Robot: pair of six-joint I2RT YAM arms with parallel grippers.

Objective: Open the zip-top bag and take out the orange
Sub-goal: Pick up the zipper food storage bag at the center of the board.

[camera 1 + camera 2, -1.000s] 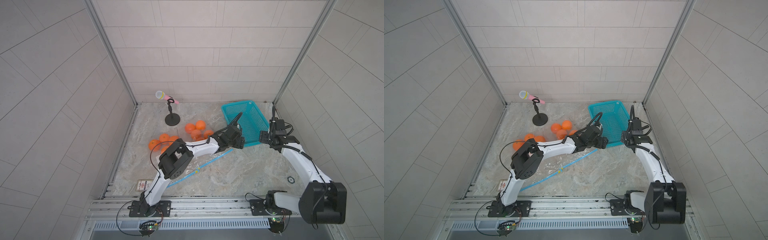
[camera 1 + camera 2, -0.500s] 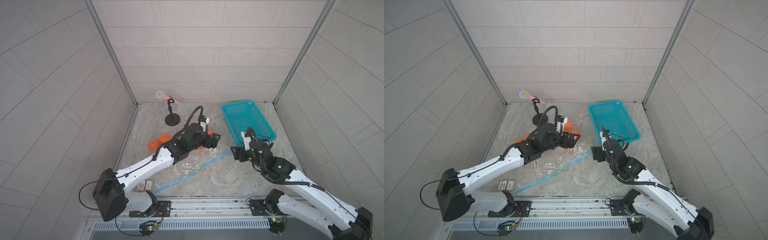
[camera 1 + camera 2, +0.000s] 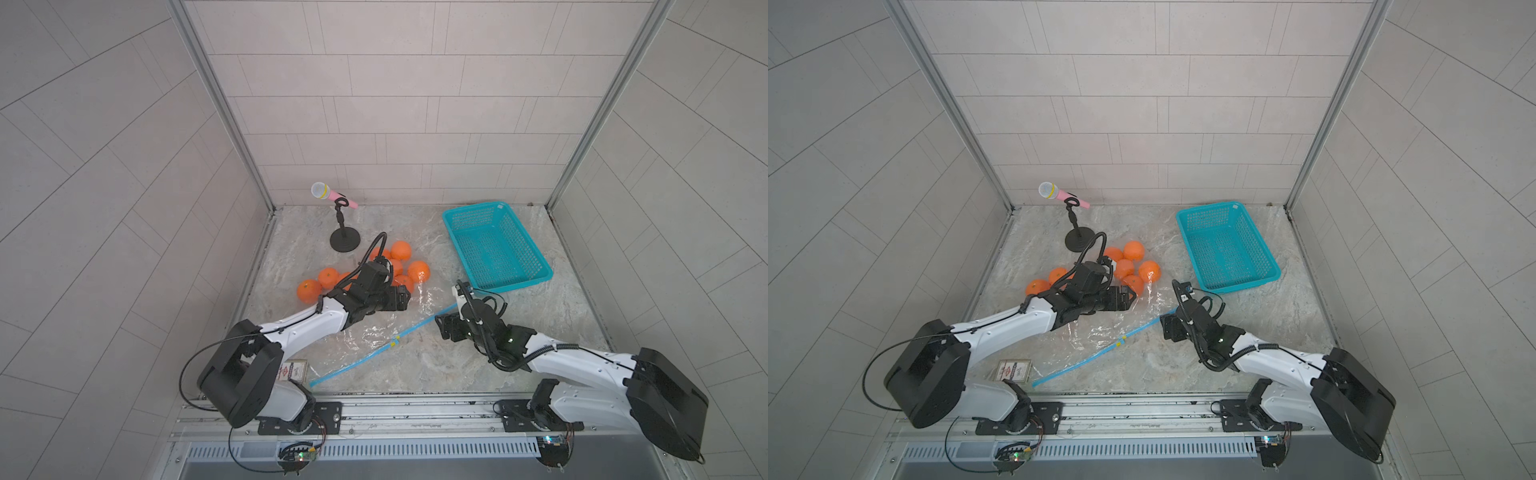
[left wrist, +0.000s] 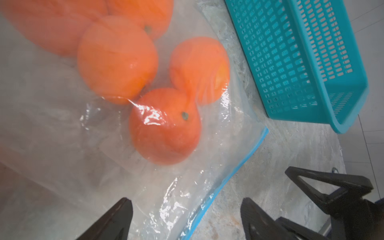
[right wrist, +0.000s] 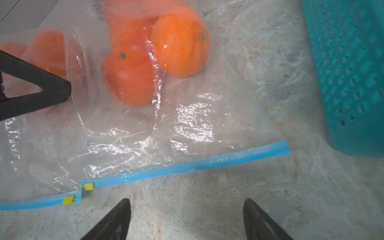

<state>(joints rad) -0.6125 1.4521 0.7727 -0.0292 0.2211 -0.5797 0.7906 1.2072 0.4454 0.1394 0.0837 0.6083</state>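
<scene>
Marble tabletop (image 3: 436, 365), zip-top bag (image 5: 124, 135) mid-frame looks unopened, left gripper (image 4: 186, 203) and right gripper (image 5: 187, 202) both jaws apart, next: pinch the zip strip (image 5: 187, 166)

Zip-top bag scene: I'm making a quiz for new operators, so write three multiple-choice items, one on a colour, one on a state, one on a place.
1. The zip strip of the bag is:
A. red
B. blue
C. green

2. The left claw and right claw are:
A. both shut on the bag
B. both open and empty
C. one open, one shut

3. The microphone stand is:
A. at the back, behind the oranges
B. on the bag
C. between the claws

Answers:
1. B, the strip shows blue.
2. B, each wrist view shows a wide gap holding nothing.
3. A, both top views put it beyond the oranges.
</scene>
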